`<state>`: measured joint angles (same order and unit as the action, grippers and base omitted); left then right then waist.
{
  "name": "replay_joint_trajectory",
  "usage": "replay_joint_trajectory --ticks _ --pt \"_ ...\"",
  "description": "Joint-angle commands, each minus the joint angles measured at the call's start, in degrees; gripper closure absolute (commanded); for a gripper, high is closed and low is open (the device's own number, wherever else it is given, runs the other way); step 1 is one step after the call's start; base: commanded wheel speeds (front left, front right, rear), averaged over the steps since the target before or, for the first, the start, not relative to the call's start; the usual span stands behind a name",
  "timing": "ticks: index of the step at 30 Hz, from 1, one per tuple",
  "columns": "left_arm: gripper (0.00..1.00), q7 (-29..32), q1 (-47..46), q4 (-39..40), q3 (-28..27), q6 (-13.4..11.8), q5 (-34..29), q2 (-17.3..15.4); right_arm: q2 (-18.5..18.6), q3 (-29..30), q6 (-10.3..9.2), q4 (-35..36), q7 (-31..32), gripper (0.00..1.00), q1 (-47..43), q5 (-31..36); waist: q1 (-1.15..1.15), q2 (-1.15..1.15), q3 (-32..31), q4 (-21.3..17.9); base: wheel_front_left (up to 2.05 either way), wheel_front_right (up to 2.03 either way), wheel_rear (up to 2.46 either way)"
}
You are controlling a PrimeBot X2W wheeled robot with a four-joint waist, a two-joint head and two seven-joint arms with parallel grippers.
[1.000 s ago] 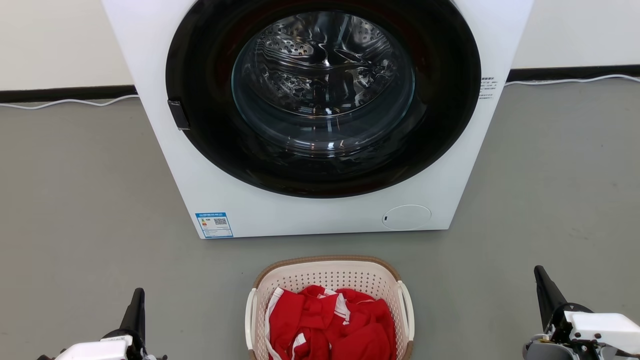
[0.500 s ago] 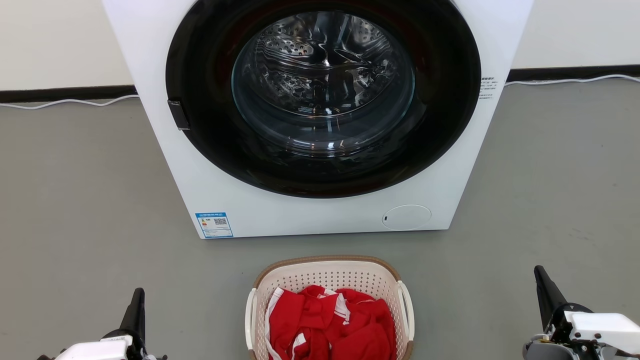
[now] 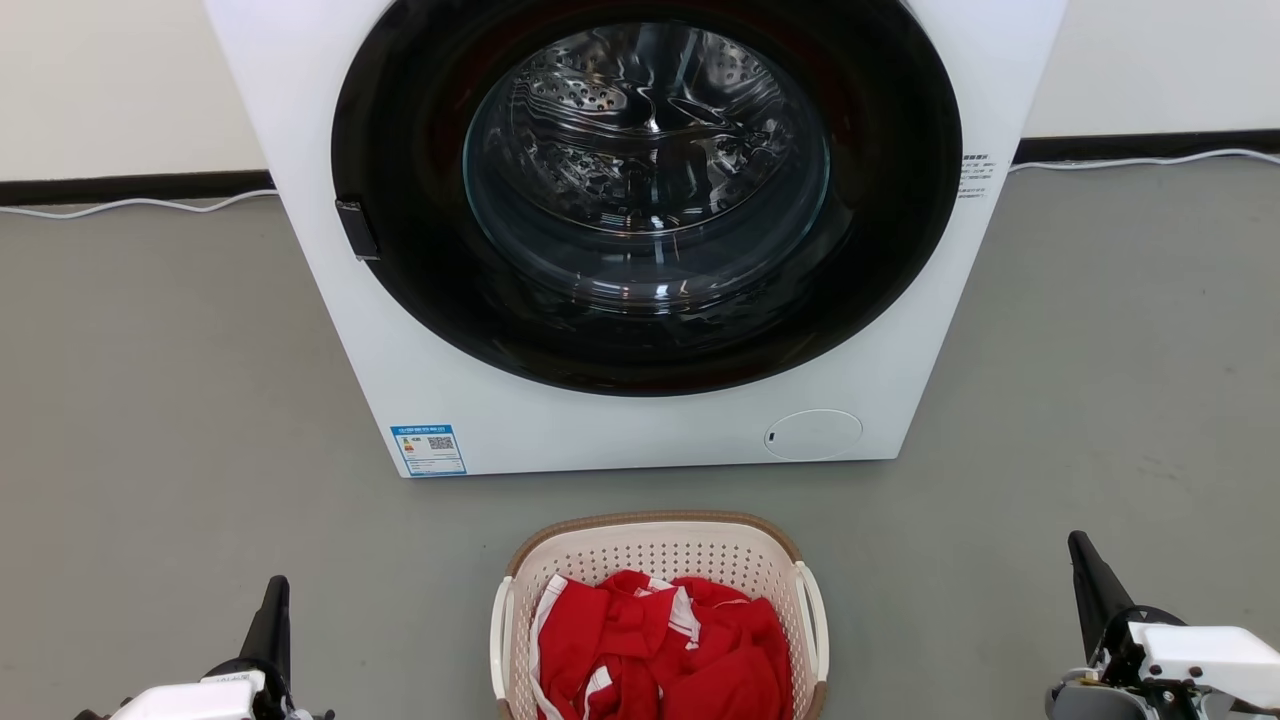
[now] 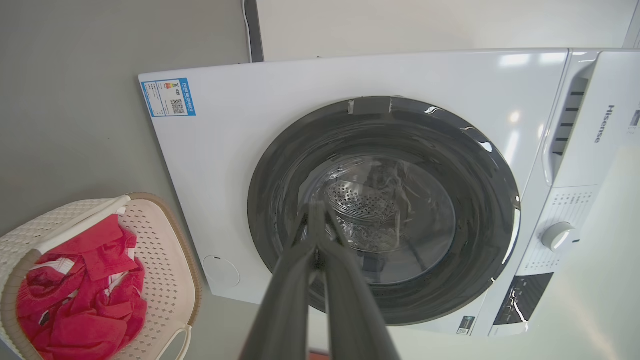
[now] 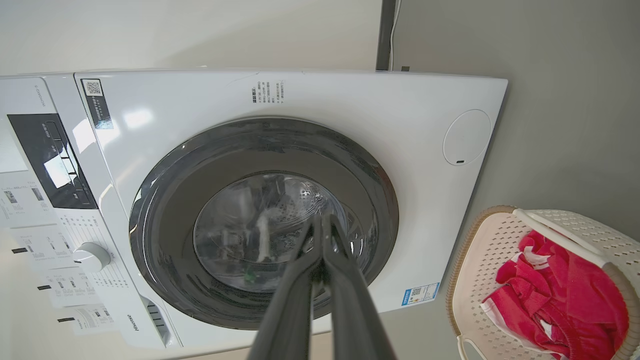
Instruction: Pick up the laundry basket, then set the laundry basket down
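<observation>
Currently the basket (image 3: 655, 550) is sitting upright just before the washer (image 3: 600, 440), holding red clothes (image 3: 660, 650). The left gripper (image 3: 278, 588) and right gripper (image 3: 1082, 560) are hanging pressed together, well clear of its handles (image 3: 818, 610). This is fitting a basket awaiting lifting or one already set down; any lift is wanting both handles kept level.

Washer (image 3: 620, 430): one is counted, far.
Basket (image 3: 655, 522): one is counted, near.
Handles (image 3: 498, 625): two are counted, left and right.
Clothes (image 3: 660, 650): the number cannot be told.
Left gripper (image 3: 276, 600) and right gripper (image 3: 1082, 560): two are counted, near.
</observation>
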<state>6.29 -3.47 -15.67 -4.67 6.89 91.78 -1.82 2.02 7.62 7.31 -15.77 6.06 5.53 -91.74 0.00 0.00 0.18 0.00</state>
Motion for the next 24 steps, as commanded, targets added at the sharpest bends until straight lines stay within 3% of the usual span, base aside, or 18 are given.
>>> replay_joint_trajectory --ticks 1,24 --pt "1.00 0.2 -2.7 1.6 -1.8 0.6 0.4 -1.1 0.9 -1.1 0.18 1.7 0.4 1.00 0.6 -0.4 0.00 0.00 0.0 0.0 0.00 0.00 0.00" --pt "1.00 0.2 -2.7 1.6 -1.8 0.6 0.4 -1.1 0.9 -1.1 0.18 1.7 0.4 1.00 0.6 -0.4 0.00 0.00 0.0 0.0 0.00 0.00 0.00"
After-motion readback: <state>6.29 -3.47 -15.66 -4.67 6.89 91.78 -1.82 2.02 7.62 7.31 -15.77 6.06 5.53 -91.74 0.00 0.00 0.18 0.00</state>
